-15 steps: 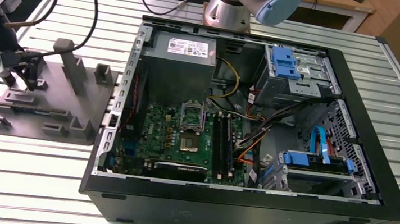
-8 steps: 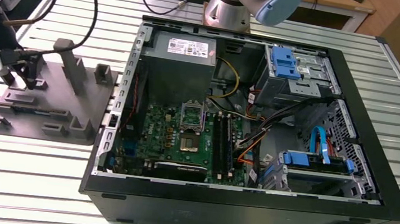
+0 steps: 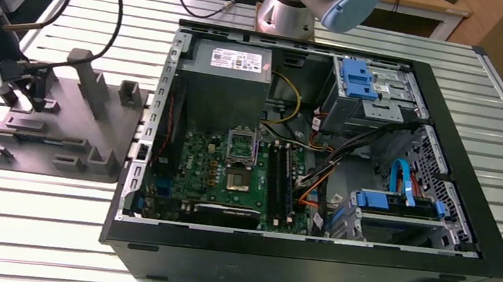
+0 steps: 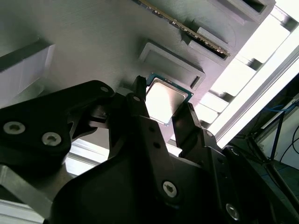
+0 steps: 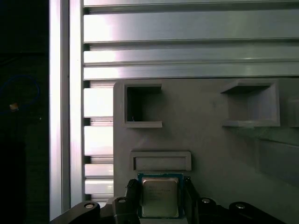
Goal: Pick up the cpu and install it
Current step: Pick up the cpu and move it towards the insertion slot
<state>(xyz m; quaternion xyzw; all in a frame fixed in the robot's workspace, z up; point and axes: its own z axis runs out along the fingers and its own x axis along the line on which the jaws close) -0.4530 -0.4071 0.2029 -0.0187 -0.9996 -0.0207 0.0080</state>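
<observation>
Slatted aluminium surface [image 3: 339,37] carries an open computer case [image 3: 314,262] and, toward the exterior view's left, a grey plate [image 3: 116,125] with upright blocks. The claw [image 4: 162,108] is low over that plate. In both wrist views its black fingers [image 4: 140,100] flank the cpu [image 5: 160,197] and appear to pinch two opposite edges. The cpu lies flat on the plate beside a shallow frame. Faint print on its metal top is unreadable.
</observation>
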